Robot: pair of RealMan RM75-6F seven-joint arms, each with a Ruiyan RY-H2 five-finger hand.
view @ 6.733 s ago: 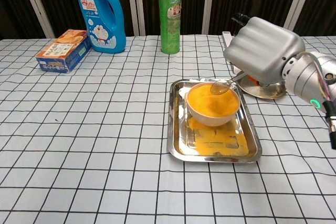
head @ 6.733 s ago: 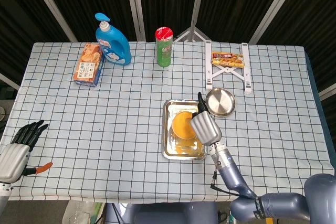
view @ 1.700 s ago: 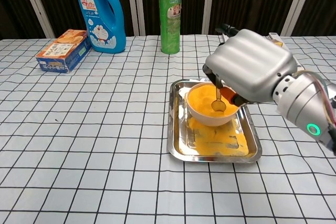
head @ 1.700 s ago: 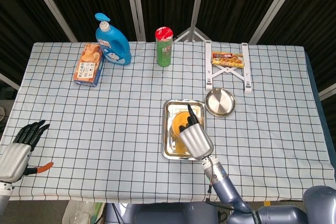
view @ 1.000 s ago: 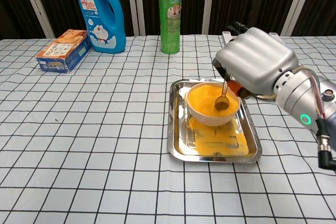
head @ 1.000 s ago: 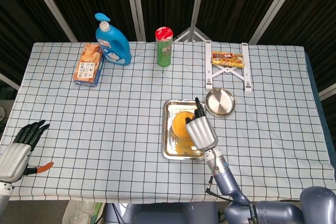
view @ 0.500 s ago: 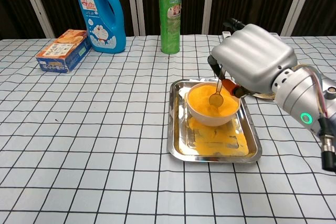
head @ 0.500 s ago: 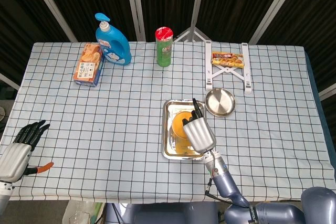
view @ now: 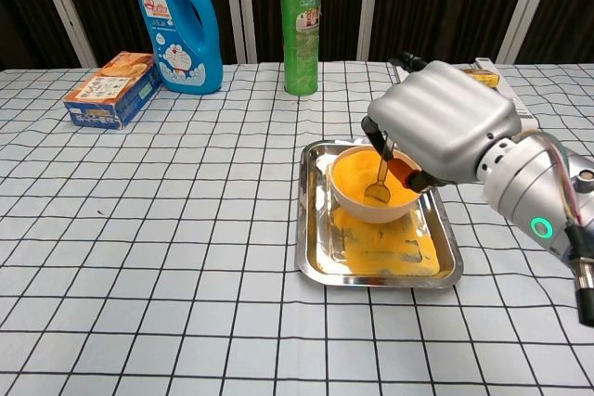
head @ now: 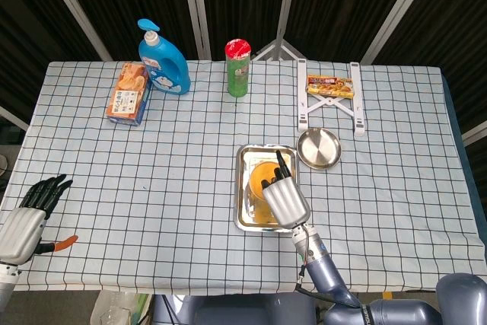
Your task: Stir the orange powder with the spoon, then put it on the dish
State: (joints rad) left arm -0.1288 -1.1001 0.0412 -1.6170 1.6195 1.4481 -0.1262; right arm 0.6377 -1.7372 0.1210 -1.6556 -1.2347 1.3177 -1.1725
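A white bowl [view: 357, 206] full of orange powder [view: 357, 176] sits in a steel tray [view: 311, 266] near the table's middle. My right hand [view: 445, 132] hovers over the bowl's right side and pinches a metal spoon [view: 379, 187] by its handle; the spoon's tip dips into the powder. In the head view the right hand [head: 285, 199] covers part of the bowl [head: 259, 178]. The round metal dish [head: 319, 148] lies just right of the tray [head: 242, 188], with nothing in it. My left hand [head: 27, 218] hovers over the table's near left corner, fingers apart, holding nothing.
Orange powder is spilled on the tray floor [view: 385, 246]. Along the far edge stand a blue detergent bottle [view: 179, 25], a snack box [view: 109, 90] and a green chip can [view: 301, 32]. A white stand with a snack bar [head: 329, 89] lies behind the dish.
My right hand has swung the spoon round in the bowl, drifting slightly left and nearer over the last half second. The left hand has not moved.
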